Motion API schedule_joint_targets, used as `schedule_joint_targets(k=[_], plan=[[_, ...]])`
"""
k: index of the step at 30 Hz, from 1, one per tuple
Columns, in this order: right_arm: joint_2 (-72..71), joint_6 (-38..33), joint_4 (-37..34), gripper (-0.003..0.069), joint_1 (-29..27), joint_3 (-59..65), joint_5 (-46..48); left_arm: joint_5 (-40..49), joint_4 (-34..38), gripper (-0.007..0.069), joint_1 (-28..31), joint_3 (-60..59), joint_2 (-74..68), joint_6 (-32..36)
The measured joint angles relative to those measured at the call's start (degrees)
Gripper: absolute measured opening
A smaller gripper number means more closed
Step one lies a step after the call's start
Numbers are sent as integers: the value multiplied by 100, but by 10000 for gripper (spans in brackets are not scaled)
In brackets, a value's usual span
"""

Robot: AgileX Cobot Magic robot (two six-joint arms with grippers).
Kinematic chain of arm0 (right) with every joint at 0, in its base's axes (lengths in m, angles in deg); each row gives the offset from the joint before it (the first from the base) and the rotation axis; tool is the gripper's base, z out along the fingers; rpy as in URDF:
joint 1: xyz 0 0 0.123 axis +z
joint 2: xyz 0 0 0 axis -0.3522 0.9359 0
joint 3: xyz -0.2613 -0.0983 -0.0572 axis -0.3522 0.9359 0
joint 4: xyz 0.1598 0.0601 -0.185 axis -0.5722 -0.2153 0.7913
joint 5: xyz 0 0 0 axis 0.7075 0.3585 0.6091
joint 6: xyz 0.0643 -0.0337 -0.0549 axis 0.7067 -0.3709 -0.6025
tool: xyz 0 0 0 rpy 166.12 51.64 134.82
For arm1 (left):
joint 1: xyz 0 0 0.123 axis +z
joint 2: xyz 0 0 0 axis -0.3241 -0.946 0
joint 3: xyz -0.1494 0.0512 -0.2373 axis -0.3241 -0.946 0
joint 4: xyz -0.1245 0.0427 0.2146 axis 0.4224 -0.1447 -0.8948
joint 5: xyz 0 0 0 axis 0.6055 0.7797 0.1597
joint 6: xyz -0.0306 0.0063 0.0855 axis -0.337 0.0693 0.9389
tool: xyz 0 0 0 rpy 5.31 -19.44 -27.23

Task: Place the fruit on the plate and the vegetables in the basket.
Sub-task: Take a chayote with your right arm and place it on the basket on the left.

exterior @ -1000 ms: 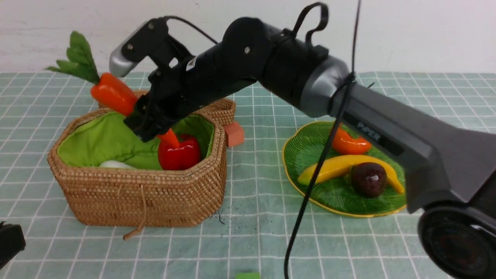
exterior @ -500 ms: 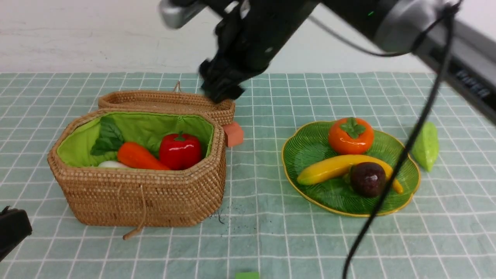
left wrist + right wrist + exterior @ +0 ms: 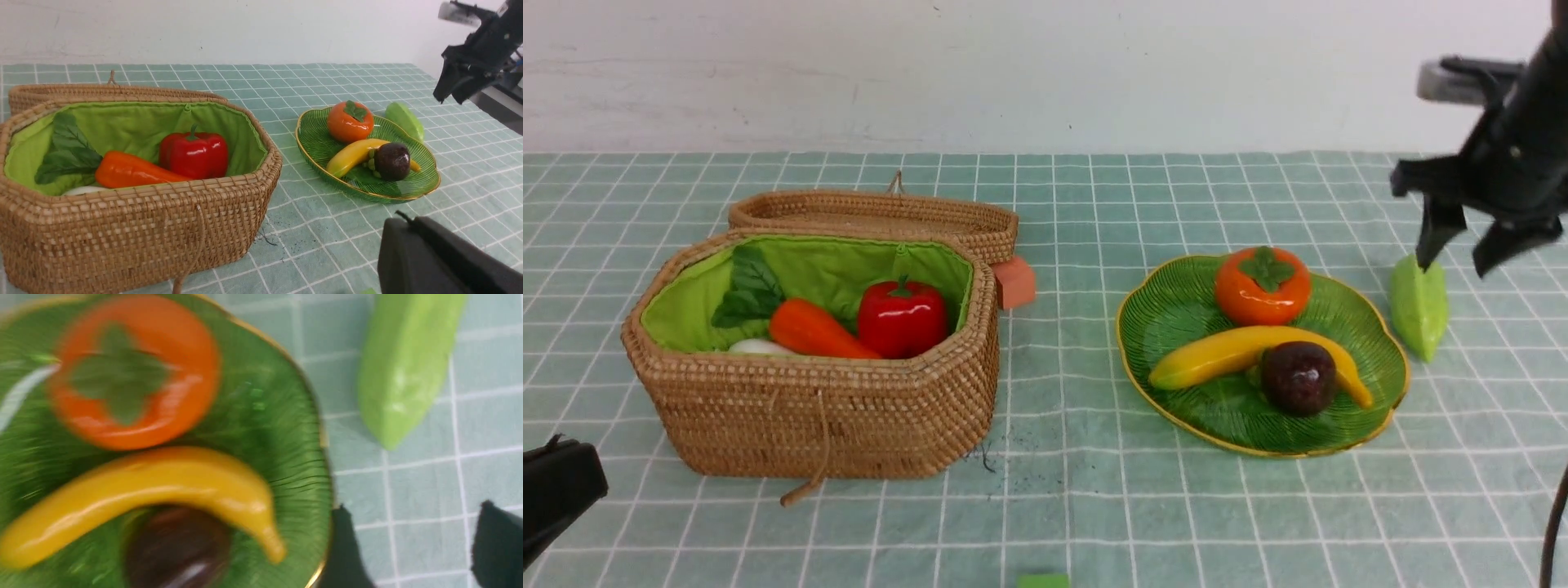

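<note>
Plate (image 3: 1168, 327): held banana (image 3: 1233, 351), persimmon (image 3: 1262, 286), mangosteen (image 3: 1298, 377).
Basket (image 3: 817, 425): held pepper (image 3: 902, 318), carrot (image 3: 813, 331), radish (image 3: 756, 347).
Left to do: gourd (image 3: 1419, 306), on worktop beside plate.
Right gripper (image 3: 1462, 245): jaws wide, empty, above gourd.
Left gripper: jaws closed.

The table is covered with a soft green cloth (image 3: 1094, 457) that has thin white lines making lots of little squares. The cloth runs from 6 o'clock all the way back to the wall (image 3: 1045, 73) at 12 o'clock. The wall is plain white with a few small marks and scuffs on it. The light is even and bright. A small pinkish-orange block (image 3: 1015, 282) sits on the cloth near the middle, a bit toward 10 o'clock. A tiny bright green piece (image 3: 1044, 581) peeks in at 6 o'clock. Some dark smudges (image 3: 996, 461) mark the cloth near 7 o'clock.
</note>
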Motion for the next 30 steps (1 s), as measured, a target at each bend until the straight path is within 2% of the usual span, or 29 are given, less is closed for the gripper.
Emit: schedule_joint_targets(k=[2,3,6,9,16,21,25,30], plan=[[188,0,-32,550,-146,64,-312,6,0,-13,0,0,0,6],[188,0,-32,559,-146,64,-343,6,0,-13,0,0,0,6],[484,0,-3,660,-187,79,-856,17,6,-13,0,0,0,17],[732,21,40,676,-180,79,-1325,17,6,-13,0,0,0,17],[1245,51,91,595,-180,79,-2085,40,6,-13,0,0,0,-1],[1438,55,125,449,-176,73,-2201,148,6,-13,0,0,0,-122],[1432,49,175,449,-169,73,-2103,153,6,-13,0,0,0,-132],[888,-239,88,449,-92,125,-1416,153,170,-13,0,0,0,-120]])
